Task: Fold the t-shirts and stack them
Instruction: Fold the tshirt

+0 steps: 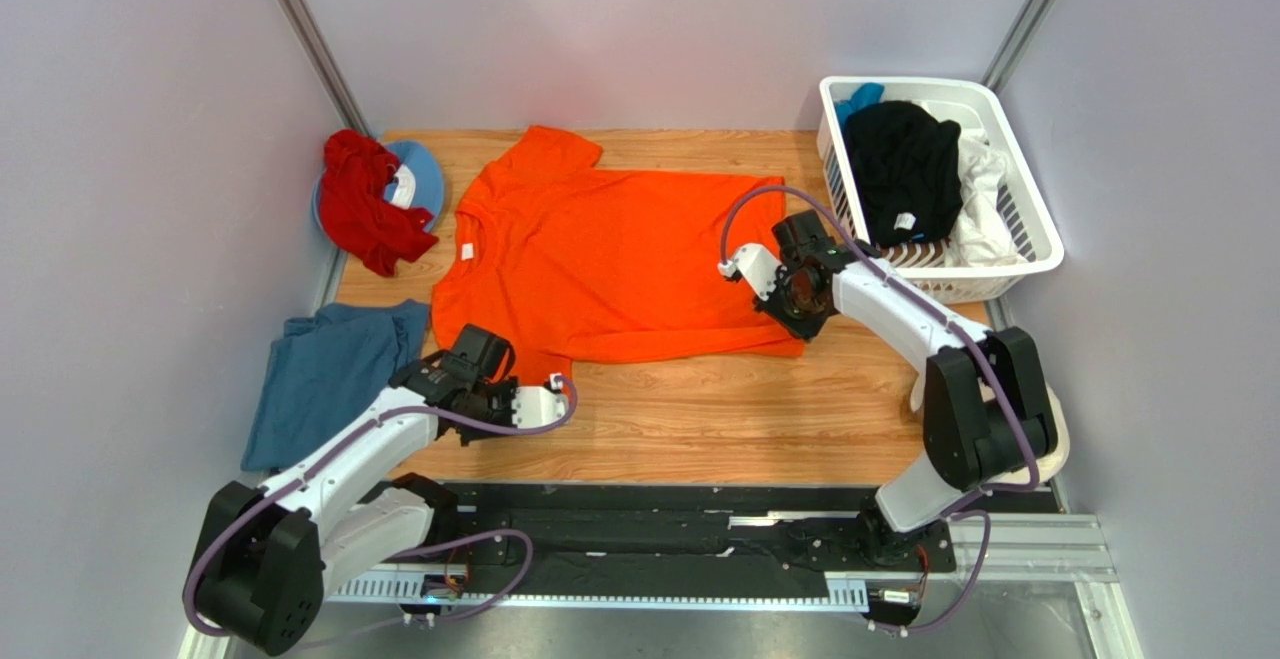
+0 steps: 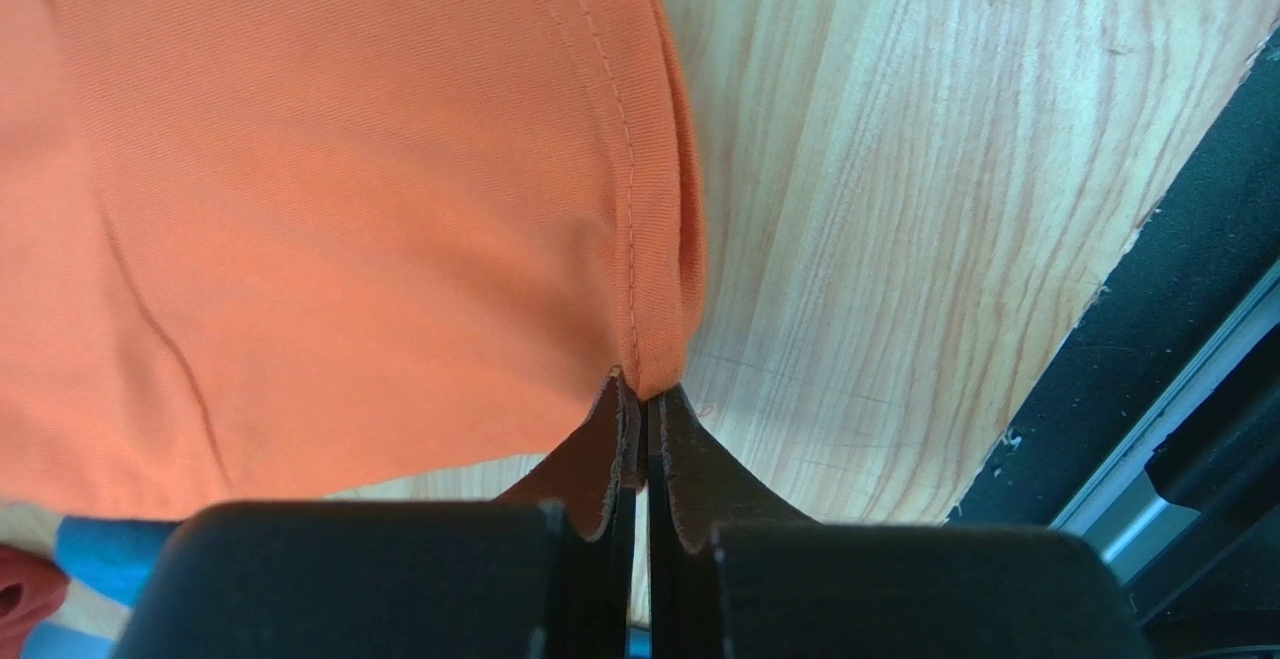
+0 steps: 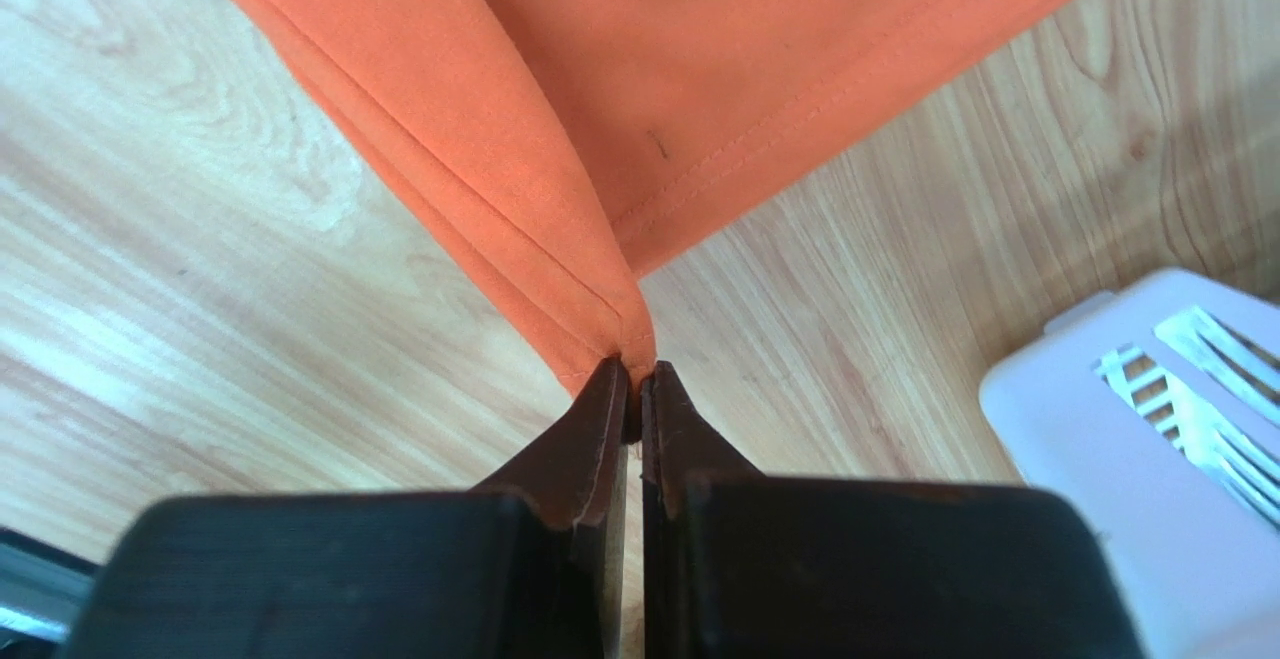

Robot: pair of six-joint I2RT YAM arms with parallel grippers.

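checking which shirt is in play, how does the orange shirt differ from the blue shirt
The orange shirt lies spread flat mid-table; the blue shirt lies folded at the left edge. The left tool and right tool each pinch an edge of the orange shirt; nothing touches the blue shirt. Both are out of the basket.

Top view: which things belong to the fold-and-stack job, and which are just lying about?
Job:
- orange t-shirt, pinched by the left gripper and the right gripper
- blue t-shirt
- black shirt and white shirt, in the basket

Lying about:
- the basket itself
- red cloth, kind unclear
- blue round thing under it
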